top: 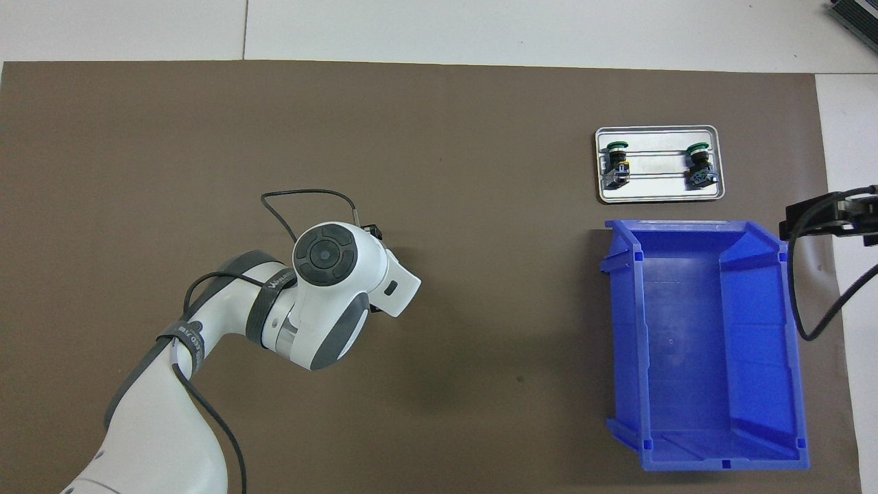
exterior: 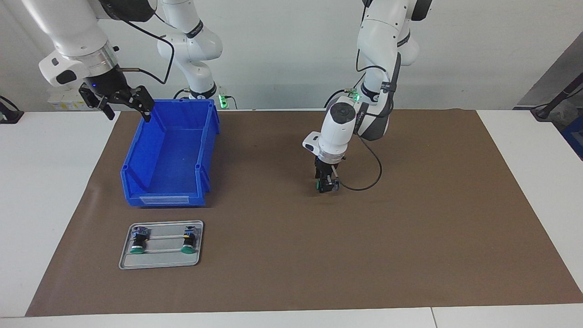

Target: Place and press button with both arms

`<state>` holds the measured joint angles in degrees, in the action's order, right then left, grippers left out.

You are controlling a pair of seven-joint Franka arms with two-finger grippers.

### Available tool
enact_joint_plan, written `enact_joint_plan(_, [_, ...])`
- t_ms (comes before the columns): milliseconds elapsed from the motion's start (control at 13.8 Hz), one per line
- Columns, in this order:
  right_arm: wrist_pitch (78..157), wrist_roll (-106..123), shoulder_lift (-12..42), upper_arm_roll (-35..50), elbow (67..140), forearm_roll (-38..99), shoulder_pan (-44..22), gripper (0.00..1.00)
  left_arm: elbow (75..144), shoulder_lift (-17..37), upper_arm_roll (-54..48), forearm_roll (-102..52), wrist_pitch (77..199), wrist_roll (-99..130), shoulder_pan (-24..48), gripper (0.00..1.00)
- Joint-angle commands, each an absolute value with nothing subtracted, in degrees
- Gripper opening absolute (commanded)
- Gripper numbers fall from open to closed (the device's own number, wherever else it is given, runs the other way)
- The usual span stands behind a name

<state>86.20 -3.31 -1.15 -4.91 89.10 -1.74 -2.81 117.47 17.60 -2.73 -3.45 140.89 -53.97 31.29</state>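
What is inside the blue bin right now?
Nothing shows inside the blue bin: its bare floor is visible in both views. The right gripper hangs open over its rim. Two buttons sit on the metal tray, a third at the left gripper.

Left arm: bent low, wrist vertical, left gripper point(exterior: 326, 184) pointing straight down, fingers closing on a small green-capped part. Right arm: raised, waiting; right gripper point(exterior: 122, 103) pointing straight down, fingers spread apart.

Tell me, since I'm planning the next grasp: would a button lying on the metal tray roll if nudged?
Probably somewhat: each button lies on its side on the tray, and its round green cap could roll. The blockier base likely limits that. It looks small, probably light and rigid.
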Motion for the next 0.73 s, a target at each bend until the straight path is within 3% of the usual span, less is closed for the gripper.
enact_joint_plan(0, [87.2,-4.3,-2.6,-4.6,90.9,-2.7,-2.7,1.00,119.2,16.9,-2.2,-2.8,142.9,-54.9,31.8,0.57])
enact_joint_plan(290, [87.4,-4.4,-2.6,-4.6,90.9,-2.5,-2.6,1.00,119.4,16.9,-2.2,-2.8,142.9,-55.2,31.6,0.41])
enact_joint_plan(436, [87.4,-4.4,-2.6,-4.6,90.9,-2.4,-2.6,1.00,119.4,16.9,-2.1,-2.8,142.9,-55.2,31.5,0.26])
enact_joint_plan(654, [87.4,-4.3,-2.6,-4.6,90.8,-2.4,-2.5,1.00,118.7,17.0,-2.1,-2.8,143.0,-55.1,31.2,0.18])
